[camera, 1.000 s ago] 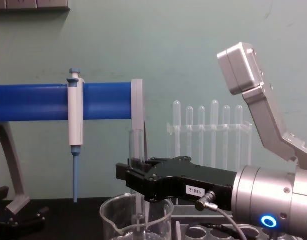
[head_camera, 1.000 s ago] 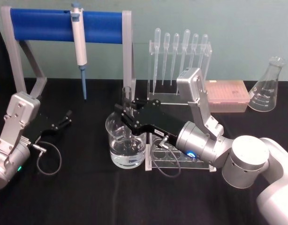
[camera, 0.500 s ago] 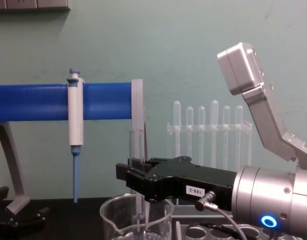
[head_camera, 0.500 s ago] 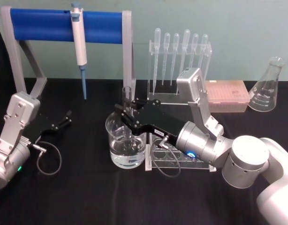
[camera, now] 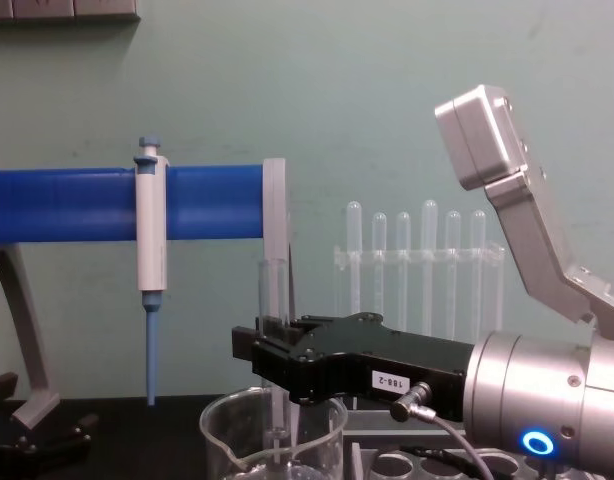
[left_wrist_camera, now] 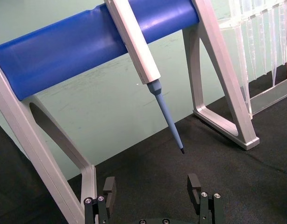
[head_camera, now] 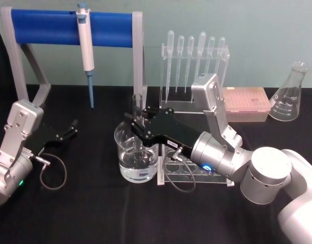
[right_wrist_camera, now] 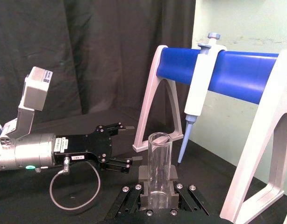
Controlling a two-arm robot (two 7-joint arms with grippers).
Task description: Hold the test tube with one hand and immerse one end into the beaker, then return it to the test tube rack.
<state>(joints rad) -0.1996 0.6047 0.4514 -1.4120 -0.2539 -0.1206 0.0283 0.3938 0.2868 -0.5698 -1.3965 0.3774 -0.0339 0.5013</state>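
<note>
Well, my right pincer (camera: 270,347) is clamped on the test tube (camera: 271,290), which stands upright directly above the beaker (camera: 225,432), lower end inside its rim. I judge the glass light, stiff, slick and brittle, so I grip mid-length, gently. My left pincer (head_camera: 69,129), jaws apart, rests well left of the beaker.

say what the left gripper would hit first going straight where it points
Probably the blue pipette tip hanging from the stand, ahead of the open left gripper, though it may pass beneath; depth is unclear.
</note>
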